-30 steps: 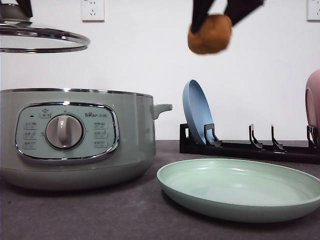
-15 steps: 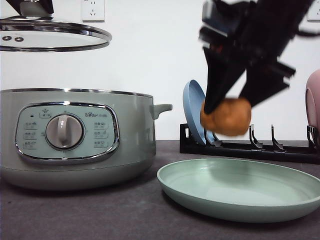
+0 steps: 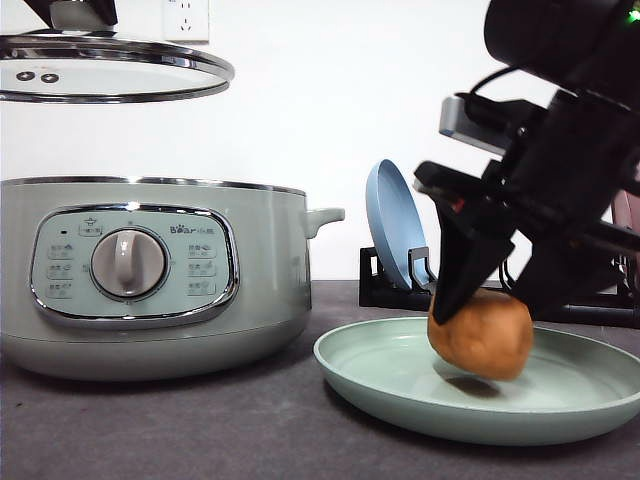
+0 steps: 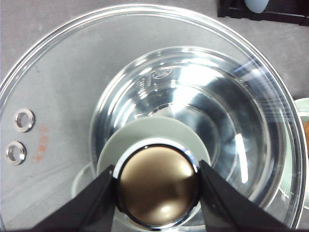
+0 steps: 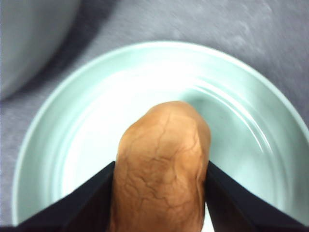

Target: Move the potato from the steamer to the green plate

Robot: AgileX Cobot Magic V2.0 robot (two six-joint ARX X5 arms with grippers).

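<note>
The orange-brown potato [image 3: 482, 335] hangs just over the green plate [image 3: 380, 375], casting a small shadow on it, with my right gripper [image 3: 487, 312] shut on it. From the right wrist the potato [image 5: 161, 162] sits between the dark fingers [image 5: 79, 203] above the middle of the plate [image 5: 246, 121]. The sage-green steamer [image 3: 150, 280] stands uncovered on the left. Its glass lid [image 3: 100, 75] is held high above it by my left gripper [image 4: 157, 193], shut on the lid's knob [image 4: 157, 186].
Behind the plate a black dish rack [image 3: 400, 290] holds an upright blue plate [image 3: 393, 225]. A pink plate [image 3: 630, 205] shows at the right edge. The steamer's side handle [image 3: 325, 217] points toward the rack. A dark grey tabletop [image 3: 200, 430] lies in front.
My right gripper came down from high up with the potato to just above the green plate. The lid in the left gripper drifted slightly to the right.
</note>
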